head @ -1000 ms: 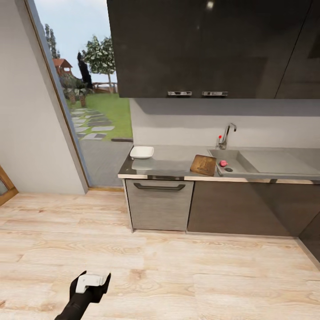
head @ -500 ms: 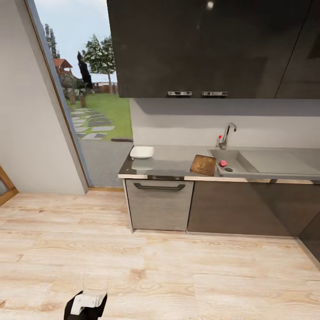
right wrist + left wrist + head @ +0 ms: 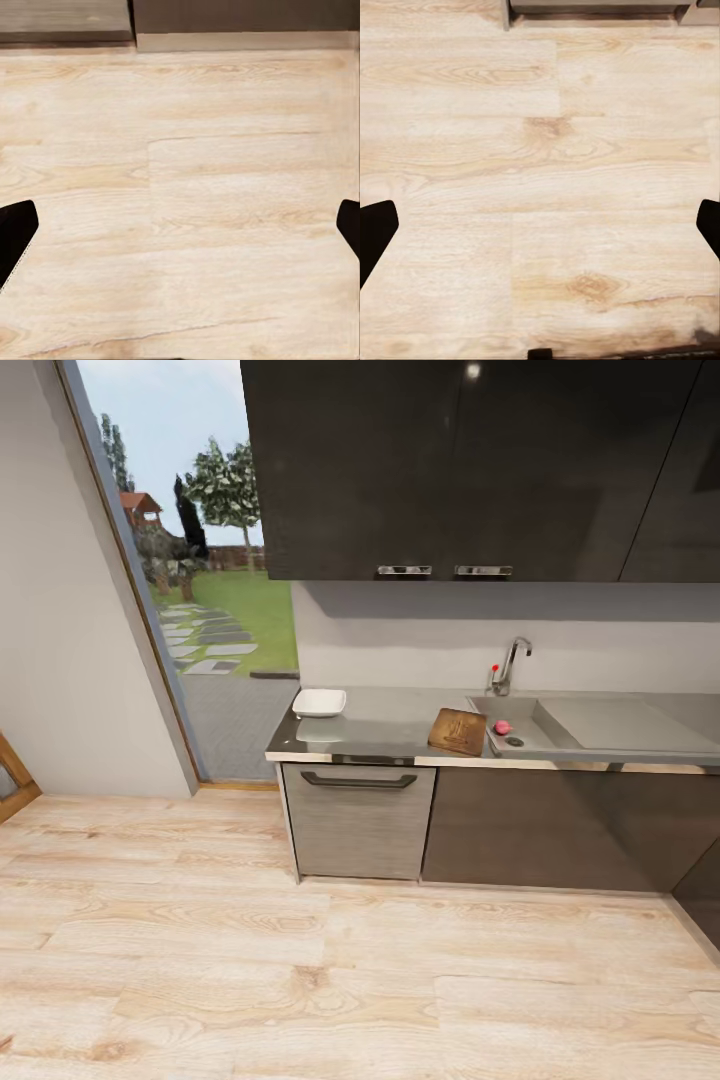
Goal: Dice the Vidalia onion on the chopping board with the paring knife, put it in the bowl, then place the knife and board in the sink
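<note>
Seen from the head camera, a tall glass opening at the far left is showing a garden with trees and stepping stones, and pale wood flooring [image 3: 330, 970] is stretching across the whole foreground. Further right, the grey desk [image 3: 385, 728] is running along the back wall beneath dark upper cabinets [image 3: 470, 470]. The white bowl [image 3: 319, 702] is sitting near the desk's left end, above a grey drawer front with a dark handle [image 3: 358, 780]. To its right, well apart from it, the brown chopping board [image 3: 458, 731] is lying just beside the sink [image 3: 600, 725]. In the basin, a small pinkish-red onion [image 3: 502, 727] is resting near the round drain, with the chrome tap [image 3: 511, 663] standing behind it. The paring knife is too small to make out. In the left wrist view, the left end effector [image 3: 540, 232] is hanging over bare floorboards with its dark fingertips [image 3: 375, 229] spread wide apart at opposite edges. In the right wrist view, the right end effector [image 3: 180, 229] is likewise facing the floor, its fingertips [image 3: 15, 225] standing wide apart, gripping nothing.
</note>
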Robot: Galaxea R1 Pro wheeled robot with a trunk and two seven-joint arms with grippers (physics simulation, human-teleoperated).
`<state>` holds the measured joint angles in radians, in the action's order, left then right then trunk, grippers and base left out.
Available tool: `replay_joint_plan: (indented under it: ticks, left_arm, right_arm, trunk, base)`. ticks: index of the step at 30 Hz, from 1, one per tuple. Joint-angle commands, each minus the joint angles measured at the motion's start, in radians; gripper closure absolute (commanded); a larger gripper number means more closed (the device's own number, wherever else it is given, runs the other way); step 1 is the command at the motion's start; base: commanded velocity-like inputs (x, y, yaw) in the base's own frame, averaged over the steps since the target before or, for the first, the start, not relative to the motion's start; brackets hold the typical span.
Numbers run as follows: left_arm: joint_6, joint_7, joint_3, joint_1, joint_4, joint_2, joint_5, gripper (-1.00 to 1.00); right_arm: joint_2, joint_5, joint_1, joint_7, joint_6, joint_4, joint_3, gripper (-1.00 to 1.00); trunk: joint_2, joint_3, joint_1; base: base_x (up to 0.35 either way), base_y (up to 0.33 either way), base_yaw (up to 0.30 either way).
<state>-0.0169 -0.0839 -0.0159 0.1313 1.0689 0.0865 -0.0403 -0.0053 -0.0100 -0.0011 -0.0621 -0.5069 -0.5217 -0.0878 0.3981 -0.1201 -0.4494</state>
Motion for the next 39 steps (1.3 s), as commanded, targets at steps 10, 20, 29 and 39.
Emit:
replay_joint_plan:
  ticks: [10, 20, 29, 39]
  left_arm:
    - [0.002, 0.065, 0.033, 0.0, -0.011, -0.012, -0.006, -1.0]
    - [0.004, 0.09, 0.049, 0.0, -0.044, -0.029, -0.006, -1.0]
    - [0.054, 0.091, 0.05, 0.0, -0.103, -0.048, -0.005, -1.0]
    - [0.099, 0.09, 0.048, 0.001, -0.138, -0.05, -0.004, -1.0]
  right_arm:
    - [-0.007, 0.0, 0.0, -0.08, 0.237, -0.339, 0.0, -1.0]
    - [-0.014, 0.001, -0.001, -0.126, 0.45, -0.714, -0.016, -1.0]
    - [-0.03, -0.004, -0.066, -0.209, 0.8, -1.084, -0.046, -1.0]
    - [-0.019, -0.022, -0.123, -0.21, 0.861, -1.099, -0.04, -1.0]
  trunk:
    - [0.002, -0.002, -0.001]
    - [0.002, -0.002, -0.001]
    - [0.002, -0.002, -0.001]
    - [0.002, -0.002, -0.001]
  base:
    - [0.0, 0.0, 0.0]
    - [0.0, 0.0, 0.0]
    - [0.0, 0.0, 0.0]
    - [0.01, 0.0, 0.0]
